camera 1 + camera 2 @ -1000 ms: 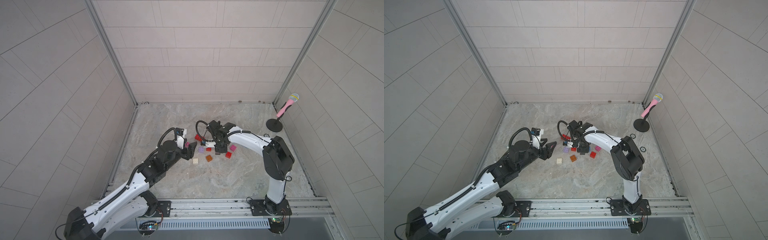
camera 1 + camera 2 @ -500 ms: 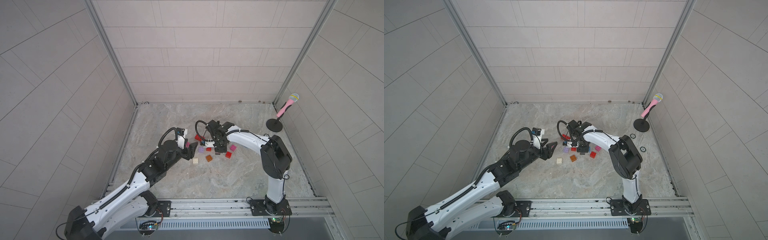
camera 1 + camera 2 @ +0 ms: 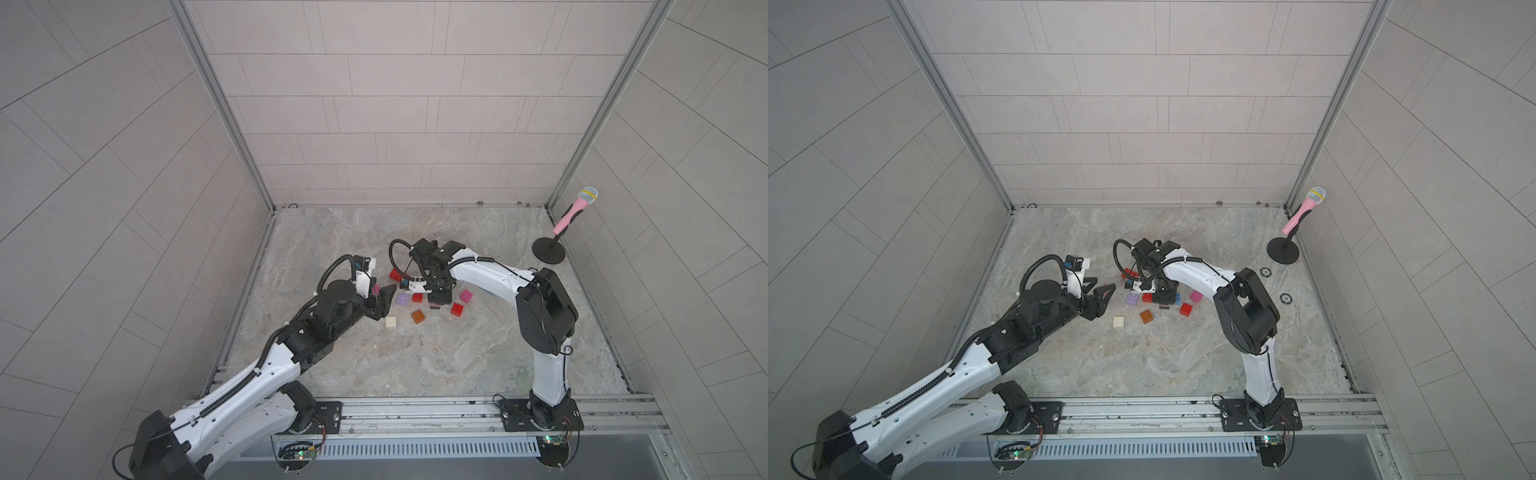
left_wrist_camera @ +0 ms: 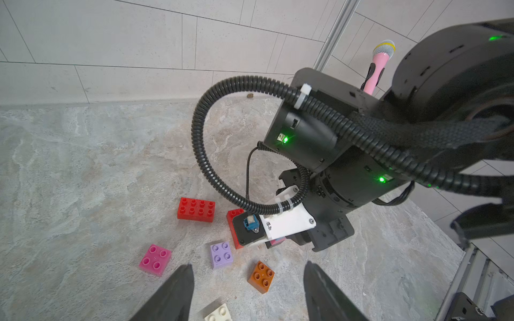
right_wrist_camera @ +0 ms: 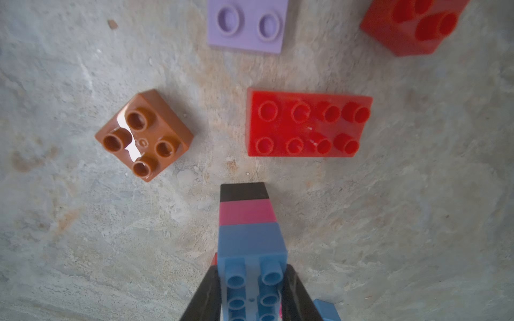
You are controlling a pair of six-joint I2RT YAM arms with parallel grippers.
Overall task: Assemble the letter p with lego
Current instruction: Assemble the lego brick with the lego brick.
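Right wrist shows orange-brown brick, red brick beyond stack.

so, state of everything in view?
left gripper: open, empty.
right gripper: shut on blue-pink-black stack.
blue-pink-black stack: joined, held at blue end.
red oblong brick: loose, studs up.
orange-brown brick: loose, studs up.
lilac brick: loose, studs up.
pink brick: loose, studs up.
cream brick: loose, studs up.
pink microphone: leaning in black stand.
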